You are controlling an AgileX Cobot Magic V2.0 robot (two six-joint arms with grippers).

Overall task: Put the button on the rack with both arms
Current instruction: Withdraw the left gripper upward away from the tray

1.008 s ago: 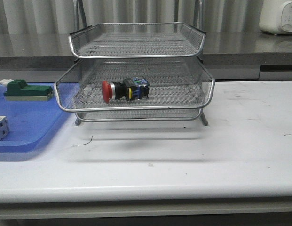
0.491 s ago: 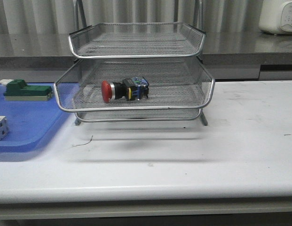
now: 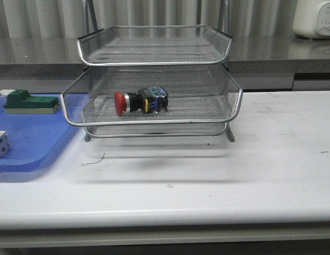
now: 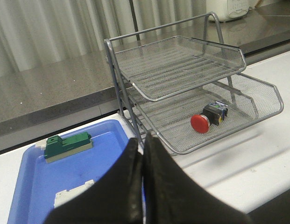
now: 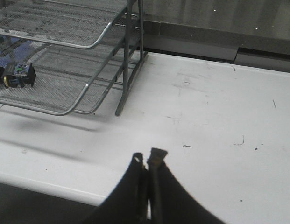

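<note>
The button [image 3: 140, 101], with its red head to the left and its black, yellow and blue body, lies on its side in the middle tier of the silver wire rack [image 3: 154, 123]. It also shows in the left wrist view [image 4: 208, 117] and in the right wrist view [image 5: 15, 74]. Neither arm shows in the front view. My left gripper [image 4: 140, 140] is shut and empty, held back above the blue tray, well clear of the rack [image 4: 182, 79]. My right gripper [image 5: 148, 158] is shut and empty over the white table, away from the rack [image 5: 88, 88].
A flat blue tray [image 3: 32, 143] at the left holds a green block [image 3: 29, 102] and a white cube [image 3: 0, 144]. A grey counter runs behind the white table [image 3: 250, 175]. A white appliance [image 3: 315, 18] stands at the back right.
</note>
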